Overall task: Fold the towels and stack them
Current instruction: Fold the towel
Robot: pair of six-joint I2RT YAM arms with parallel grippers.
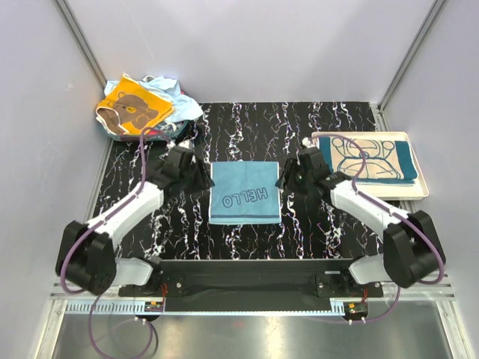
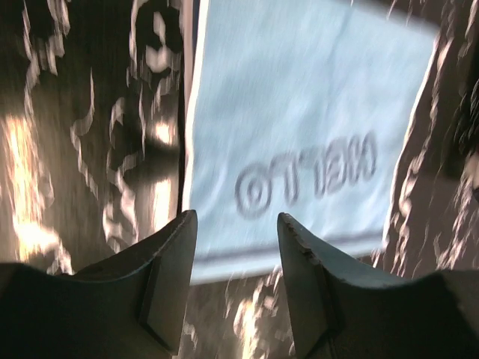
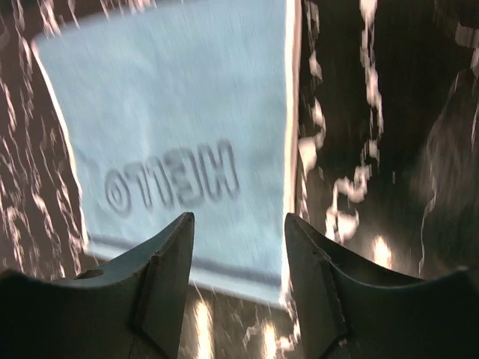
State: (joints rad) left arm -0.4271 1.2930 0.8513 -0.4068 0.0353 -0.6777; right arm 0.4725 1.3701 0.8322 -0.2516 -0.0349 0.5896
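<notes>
A light blue "HELLO" towel (image 1: pixel 245 193) lies flat and folded in the middle of the black marbled table. My left gripper (image 1: pixel 200 178) hovers just off its left edge, jaws open and empty; the left wrist view shows the towel (image 2: pixel 299 127) beyond the gripper (image 2: pixel 236 224). At the towel's right edge my right gripper (image 1: pixel 287 178) is also open with nothing in it; the right wrist view has the towel (image 3: pixel 179 134) ahead of the gripper (image 3: pixel 238 224). An orange-yellow bear towel (image 1: pixel 135 108) tops a loose pile at the back left. A teal and beige towel (image 1: pixel 378 158) lies folded on a tray.
The white tray (image 1: pixel 420 193) sits at the right edge of the table. The towel pile hangs over the table's back left corner. Grey walls close in the left, back and right sides.
</notes>
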